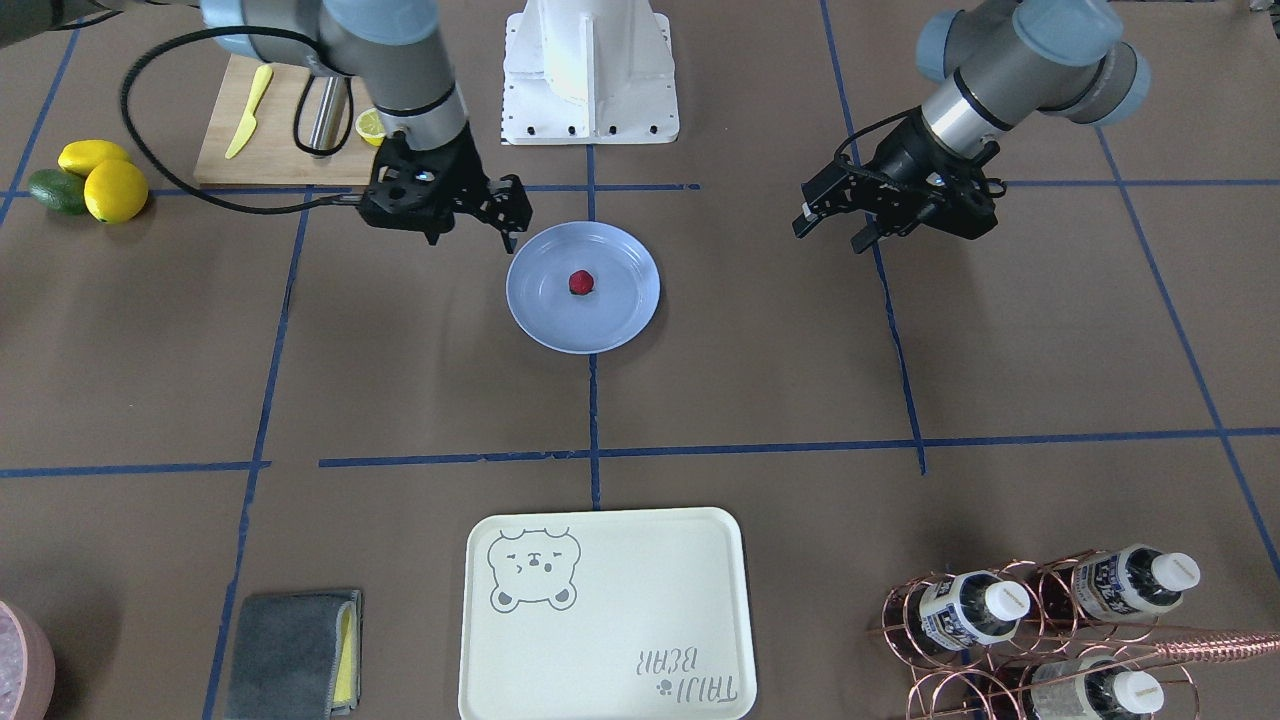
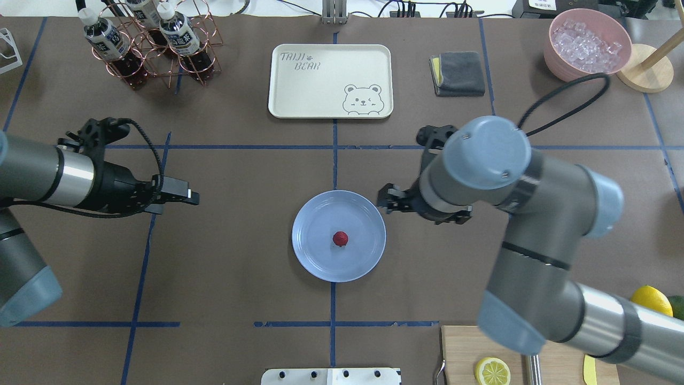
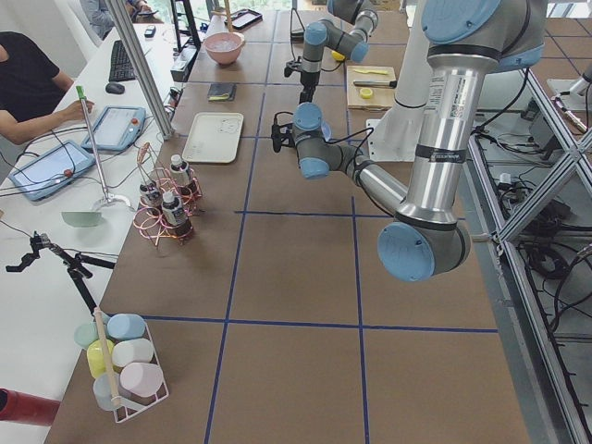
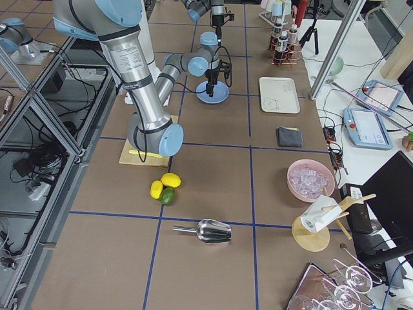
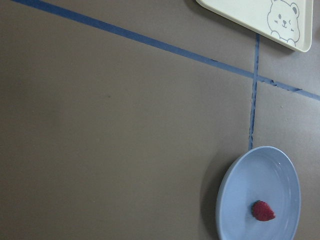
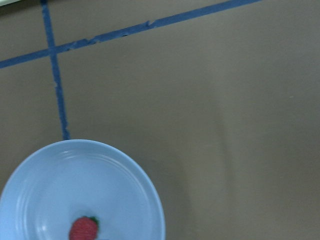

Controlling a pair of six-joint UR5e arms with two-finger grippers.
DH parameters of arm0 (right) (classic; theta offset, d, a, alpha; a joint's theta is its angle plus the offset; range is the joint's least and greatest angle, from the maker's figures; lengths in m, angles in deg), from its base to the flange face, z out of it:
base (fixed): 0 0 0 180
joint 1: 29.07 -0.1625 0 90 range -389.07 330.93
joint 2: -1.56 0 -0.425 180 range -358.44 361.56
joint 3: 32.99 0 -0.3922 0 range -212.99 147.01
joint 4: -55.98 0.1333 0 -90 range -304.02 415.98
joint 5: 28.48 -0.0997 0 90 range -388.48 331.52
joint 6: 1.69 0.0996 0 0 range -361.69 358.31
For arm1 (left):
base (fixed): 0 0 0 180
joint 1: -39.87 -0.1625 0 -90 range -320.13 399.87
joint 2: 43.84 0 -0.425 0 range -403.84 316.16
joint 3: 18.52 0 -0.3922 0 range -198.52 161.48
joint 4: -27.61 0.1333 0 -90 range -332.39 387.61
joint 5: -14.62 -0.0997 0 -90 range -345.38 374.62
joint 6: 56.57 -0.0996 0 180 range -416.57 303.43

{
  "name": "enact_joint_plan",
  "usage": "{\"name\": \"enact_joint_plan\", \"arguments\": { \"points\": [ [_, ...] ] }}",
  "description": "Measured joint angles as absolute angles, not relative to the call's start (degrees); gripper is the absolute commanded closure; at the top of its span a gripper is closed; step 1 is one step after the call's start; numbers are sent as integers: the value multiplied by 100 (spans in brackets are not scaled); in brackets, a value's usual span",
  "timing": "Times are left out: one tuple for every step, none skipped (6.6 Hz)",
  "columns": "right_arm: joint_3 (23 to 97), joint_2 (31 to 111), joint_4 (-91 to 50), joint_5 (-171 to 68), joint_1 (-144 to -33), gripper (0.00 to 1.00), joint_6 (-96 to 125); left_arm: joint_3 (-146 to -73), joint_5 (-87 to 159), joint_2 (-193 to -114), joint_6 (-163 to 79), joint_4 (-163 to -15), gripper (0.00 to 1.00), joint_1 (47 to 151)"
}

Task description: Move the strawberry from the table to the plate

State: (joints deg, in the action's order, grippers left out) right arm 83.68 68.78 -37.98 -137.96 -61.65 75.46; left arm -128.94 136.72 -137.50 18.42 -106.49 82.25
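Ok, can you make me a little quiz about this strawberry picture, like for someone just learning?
1. True or false: the strawberry lies on the plate.
2. The right tool is nearest to: A) the lemons B) the plate C) the bottles.
3. Fill in: the cream tray has a drawing of a ____.
Key: 1 true; 2 B; 3 bear.

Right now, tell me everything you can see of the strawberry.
The strawberry is a tiny dark-red berry, roundish, tapered at one end, with a hint of green at its edge. It looks whole. It lies on its side near the middle of the light-blue plate, resting only on it. Neither the right hand, near the plate's rim, nor the left hand touches it.
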Motion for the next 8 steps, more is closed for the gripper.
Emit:
{"name": "enact_joint_plan", "arguments": {
  "points": [
    [8802,7658,-3786,-14160,-6689,0,6609,-13011,13694,-13270,1012,-10650,0,8529],
    [8964,8253,-3780,-14549,-7304,0,5602,-13069,13724,-12809,50,-10651,0,8951],
    [8941,8735,-3782,-14977,-8010,0,4493,-13068,13898,-12401,-1016,-10644,0,9466],
    [8747,9113,-3786,-15414,-8765,0,3320,-12946,14260,-12123,-2080,-10629,0,10038],
    [8448,9384,-3793,-15789,-9525,0,2153,-12694,14559,-11990,-3164,-10528,0,10639],
    [8154,9566,-3817,-16029,-10199,0,1147,-12486,14694,-11972,-4306,-9993,0,11274],
    [7956,9723,-3845,-16169,-10736,0,454,-12399,14730,-12141,-5344,-8987,0,11901],
    [7856,9874,-3873,-16261,-11131,0,19,-12362,14725,-12577,-6243,-7622,0,12462]
  ]
}}
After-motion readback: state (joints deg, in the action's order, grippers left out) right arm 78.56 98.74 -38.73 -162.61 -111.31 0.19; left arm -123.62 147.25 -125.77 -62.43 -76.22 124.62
